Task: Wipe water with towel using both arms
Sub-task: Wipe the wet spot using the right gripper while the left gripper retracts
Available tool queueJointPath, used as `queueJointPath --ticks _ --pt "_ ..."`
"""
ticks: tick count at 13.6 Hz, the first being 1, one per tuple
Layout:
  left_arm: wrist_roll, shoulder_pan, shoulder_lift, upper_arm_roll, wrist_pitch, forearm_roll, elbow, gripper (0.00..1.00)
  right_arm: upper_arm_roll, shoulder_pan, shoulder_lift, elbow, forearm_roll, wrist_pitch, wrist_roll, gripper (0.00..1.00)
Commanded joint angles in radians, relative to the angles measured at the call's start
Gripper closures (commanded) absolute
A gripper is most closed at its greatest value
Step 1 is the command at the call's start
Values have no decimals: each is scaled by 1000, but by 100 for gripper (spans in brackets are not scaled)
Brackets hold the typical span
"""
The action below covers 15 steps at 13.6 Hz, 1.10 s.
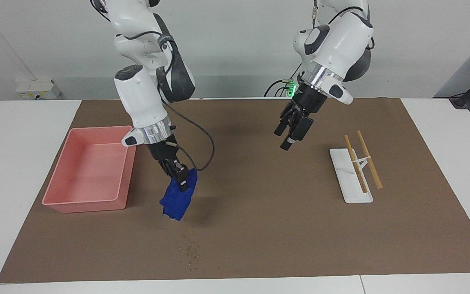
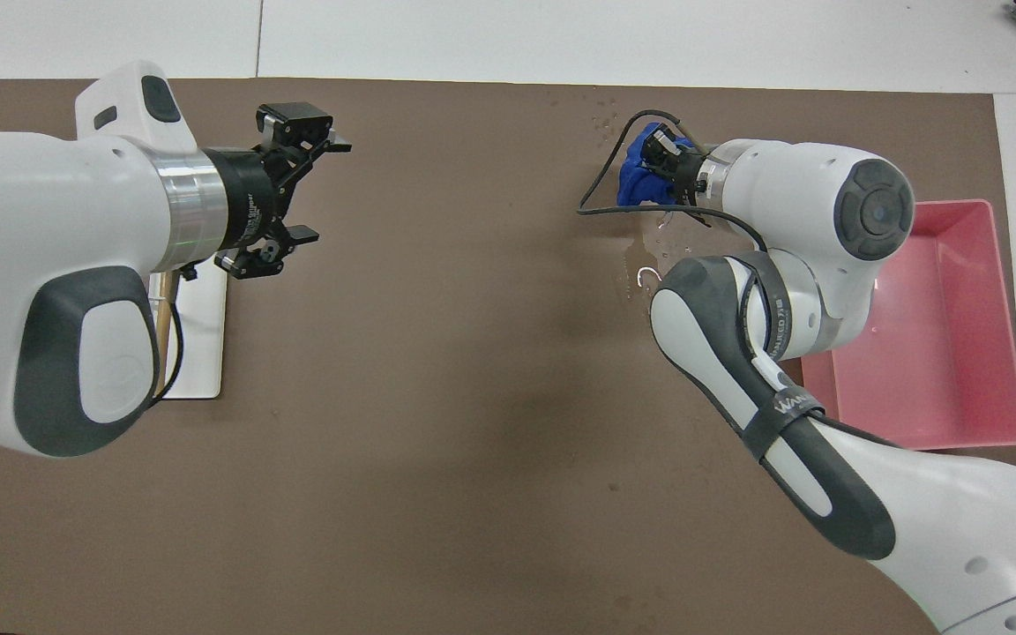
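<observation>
Towel (image 1: pixel 177 199) hangs from right tool (image 1: pixel 181 179), lower left-centre of the facing view, pinched at its top edge, bottom corner at or just above the brown mat (image 1: pixel 259 228), can't tell if it touches. It sits beside the pink bin (image 1: pixel 57 202). Water (image 2: pixel 640 273) shows in the overhead view as shiny patches just below the towel, upper right of centre, plus droplets (image 1: pixel 190 253) low in the facing view. Right tool clamped tight on the towel. Left tool (image 1: pixel 290 134) empty, fingers spread wide, up in the air right of centre in the facing view, over bare mat near the white stand (image 1: pixel 349 192) with two wooden bars.

Towel looks soft, light and floppy: it bunches and drapes, and is likely heavier and clingy once wet. Best held at an edge or corner fold, as now, so the loose part drags flat over the wet streak. Slip risk low.
</observation>
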Motion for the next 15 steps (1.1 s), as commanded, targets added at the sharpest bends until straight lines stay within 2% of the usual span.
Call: queueJointPath --ticks 1,3,5,7,10,13,14,15 --pt "353 96 -34 -6 -99 77 -11 0 6 -7 86 31 -18 89 -34 100" --pt "620 171 -37 -5 -156 118 -8 0 6 2 136 31 -19 125 -29 100" --pt "820 222 -37 -5 -207 178 0 0 6 9 137 5 -16 108 -22 100" --pt "1007 242 -37 0 -332 244 44 0 8 12 119 -68 -15 106 -14 100" --pt "1112 246 -35 6 -614 266 181 0 8 30 84 -139 -15 58 49 100" --pt "1181 248 -29 25 -882 268 309 0 8 38 47 -148 -15 -79 109 100" --pt "1198 251 -23 19 -955 284 365 0 8 38 35 -167 -13 -113 118 100" --pt "1197 249 -29 20 -966 283 374 0 8 33 12 -188 -15 -137 123 100"
